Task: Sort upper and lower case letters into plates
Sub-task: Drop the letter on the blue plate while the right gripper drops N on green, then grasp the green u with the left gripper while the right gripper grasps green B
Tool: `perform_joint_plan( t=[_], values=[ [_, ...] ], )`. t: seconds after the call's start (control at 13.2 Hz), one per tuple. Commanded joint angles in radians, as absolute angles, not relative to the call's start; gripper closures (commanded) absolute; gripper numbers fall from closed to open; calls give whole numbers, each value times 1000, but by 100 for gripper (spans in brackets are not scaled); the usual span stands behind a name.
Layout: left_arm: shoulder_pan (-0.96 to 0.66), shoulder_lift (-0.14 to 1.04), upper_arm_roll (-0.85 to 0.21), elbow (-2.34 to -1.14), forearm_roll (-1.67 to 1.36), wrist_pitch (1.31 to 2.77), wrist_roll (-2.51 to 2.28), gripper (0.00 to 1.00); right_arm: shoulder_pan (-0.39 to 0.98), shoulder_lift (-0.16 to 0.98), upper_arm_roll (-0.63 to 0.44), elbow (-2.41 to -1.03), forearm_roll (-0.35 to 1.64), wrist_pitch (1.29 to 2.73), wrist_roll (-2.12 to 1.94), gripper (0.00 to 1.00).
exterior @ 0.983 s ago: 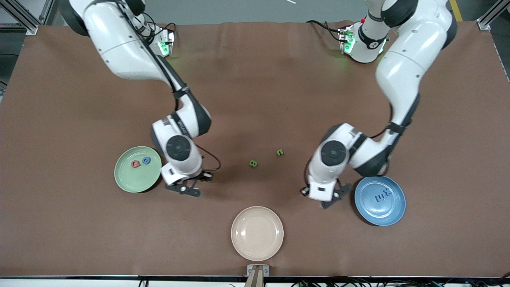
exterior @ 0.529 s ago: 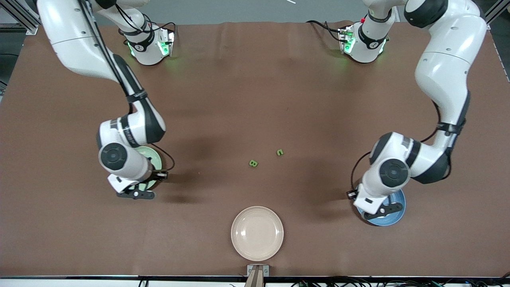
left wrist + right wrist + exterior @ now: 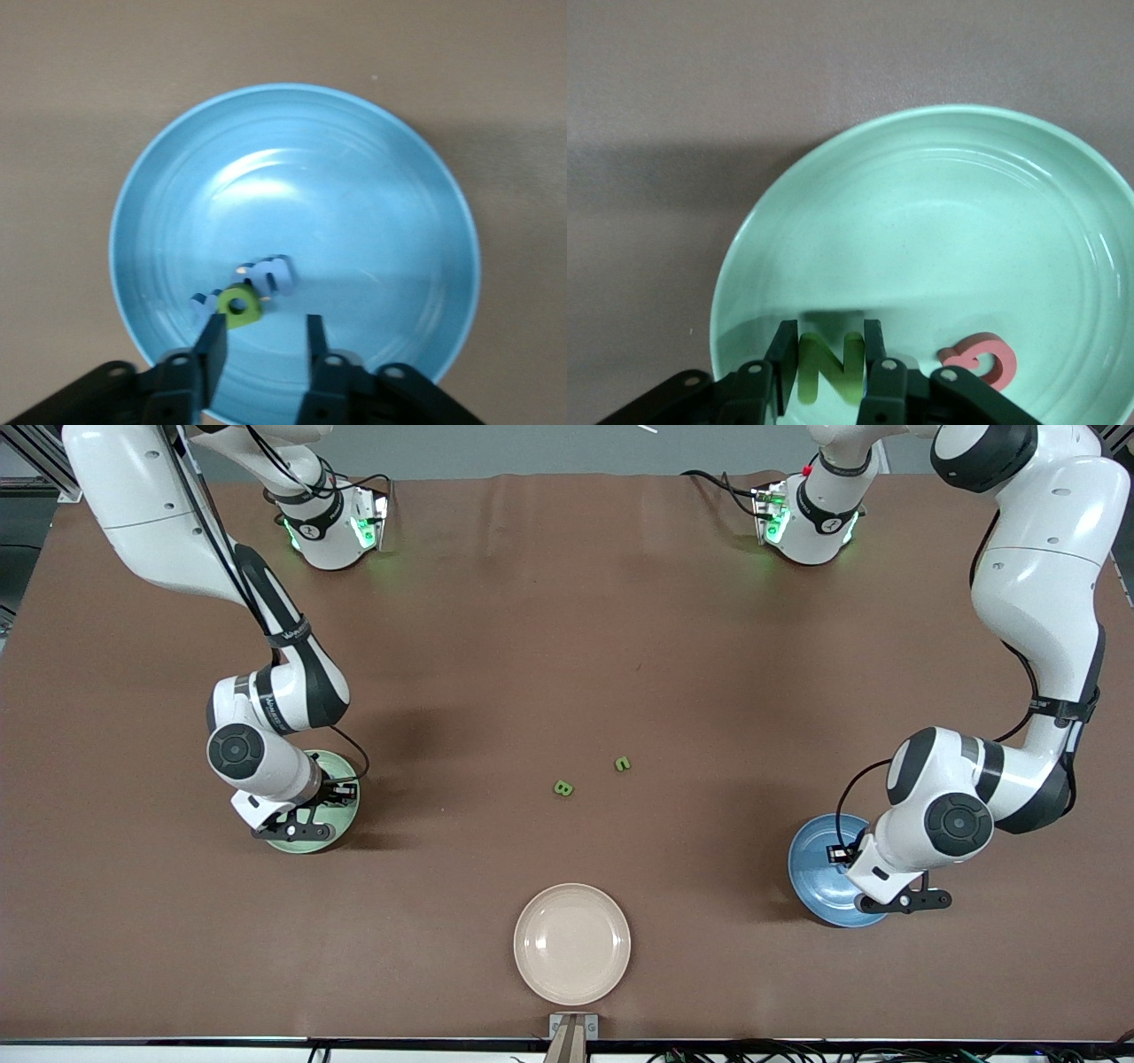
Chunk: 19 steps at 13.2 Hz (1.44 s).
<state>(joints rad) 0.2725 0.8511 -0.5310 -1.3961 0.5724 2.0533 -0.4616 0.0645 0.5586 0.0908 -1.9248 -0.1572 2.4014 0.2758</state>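
My right gripper (image 3: 297, 831) hangs over the mint green plate (image 3: 347, 808), opening around the green N (image 3: 831, 367). In the right wrist view the fingers (image 3: 782, 347) are on both sides of the N just above the plate (image 3: 939, 212), with the pink-red Q (image 3: 980, 358) lying in the plate beside it. The blue G is hidden. My left gripper (image 3: 904, 903) is open and empty over the blue plate (image 3: 811, 859). In that plate (image 3: 354, 177) a small green letter (image 3: 239, 307) lies against two small blue letters (image 3: 271, 274). A green B (image 3: 563, 787) and a small green letter (image 3: 623, 763) lie mid-table.
An empty cream-beige plate (image 3: 572, 943) sits at the table's edge nearest the front camera, midway between the two arms. Brown mat covers the table; the arm bases stand along the edge farthest from the camera.
Both arms swung outward from mid-table. The right gripper came over the mint green plate with the N; the left gripper came over the blue plate, where a small green letter now lies.
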Motion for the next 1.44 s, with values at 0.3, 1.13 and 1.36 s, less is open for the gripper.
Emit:
perform_joint_plan(
  t=[0.3, 1.13, 1.36],
  values=[
    [244, 825, -728, -1442, 557, 1967, -780, 0, 127, 499, 129, -1821, 50, 2247, 367, 0],
    [8, 857, -743, -1575, 575, 2210, -1097, 25, 589, 859, 100, -1361, -109, 2267, 1297, 0],
    [-69, 867, -680, -1571, 575, 2226, -1181, 31, 632, 945, 87, -1267, -135, 2267, 1374, 3]
  ],
)
